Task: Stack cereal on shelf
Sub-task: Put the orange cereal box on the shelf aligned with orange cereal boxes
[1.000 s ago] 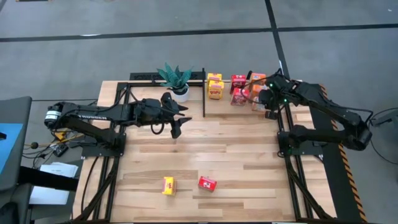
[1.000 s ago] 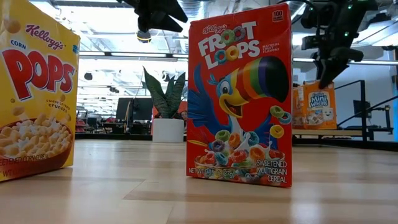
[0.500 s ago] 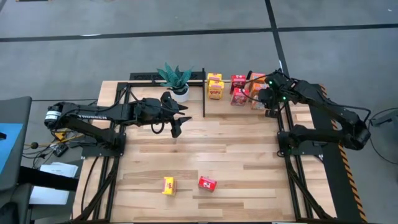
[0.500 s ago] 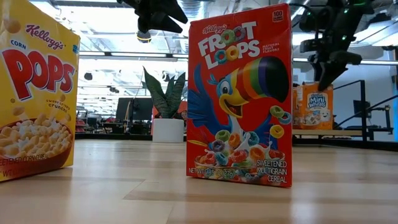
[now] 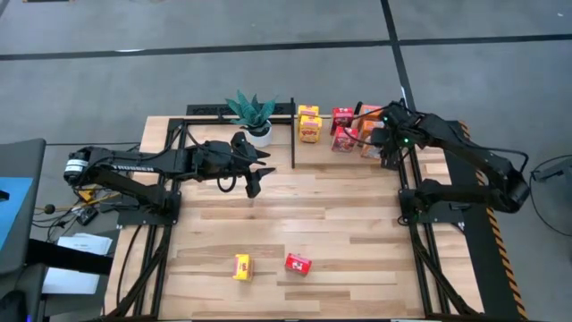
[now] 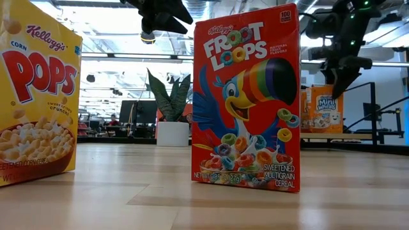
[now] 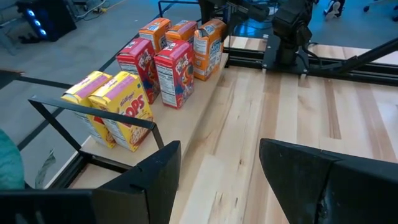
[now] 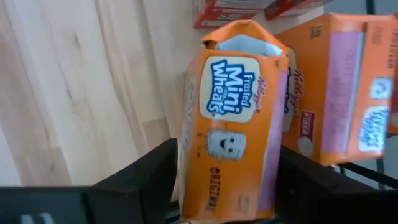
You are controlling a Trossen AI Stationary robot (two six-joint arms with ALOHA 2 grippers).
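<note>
Cereal: orange Mini Wheats box, top flap crumpled open, upright on shelf at table's 1 o'clock. Right gripper above it, fingers spread, holding nothing. Left wrist view shows yellow boxes, red boxes. Left gripper open, mid-table.

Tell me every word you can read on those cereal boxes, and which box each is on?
"Kellogg's CORN POPS": yellow box.
"Kellogg's FROOT LOOPS", "SWEETENED MULTIGRAIN CEREAL": red box.
"Frosted Mini Wheats", "ORIGINAL": orange box in front of the right gripper.
Finer print on the boxes is too small to read.
</note>
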